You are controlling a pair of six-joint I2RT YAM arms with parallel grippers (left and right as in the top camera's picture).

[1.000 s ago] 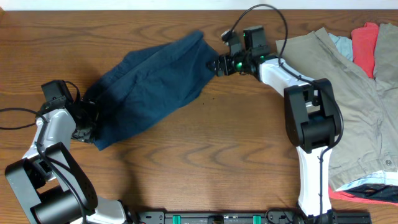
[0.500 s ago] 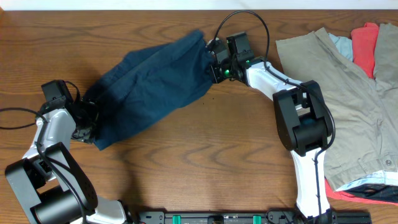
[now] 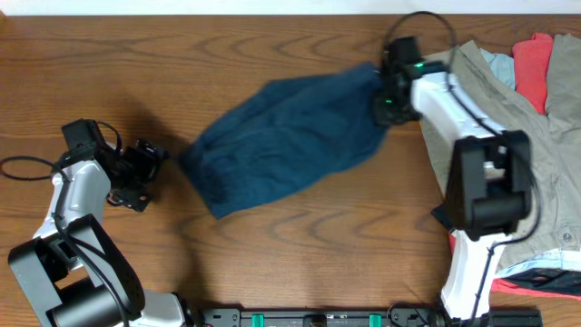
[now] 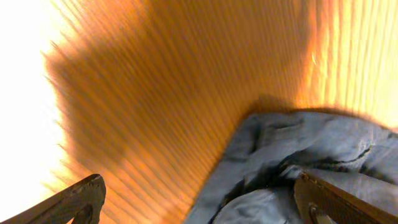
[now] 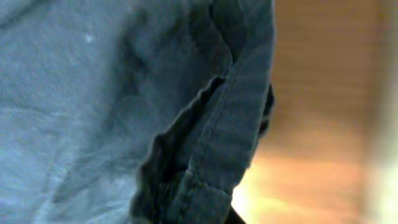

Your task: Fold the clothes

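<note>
A dark blue garment (image 3: 290, 141) lies crumpled and stretched diagonally across the middle of the wooden table. My right gripper (image 3: 388, 95) is shut on its upper right end; in the right wrist view its stitched hem (image 5: 217, 124) runs down the middle and hides the fingers. My left gripper (image 3: 145, 177) stands open at the left, a short way off the garment's lower left end. In the left wrist view the blue cloth (image 4: 311, 149) lies ahead of and partly between the spread fingertips (image 4: 74, 202), untouched.
A pile of other clothes sits at the right edge: a khaki garment (image 3: 513, 145), a red one (image 3: 534, 64) and a light blue one (image 3: 497, 62). More red cloth (image 3: 536, 283) shows at the bottom right. Bare wood (image 3: 272, 263) lies in front.
My right gripper shut on the garment's upper end and dragged it to the right. The cloth slid out of my left gripper, which opened slightly wider and moved slightly to the right.
</note>
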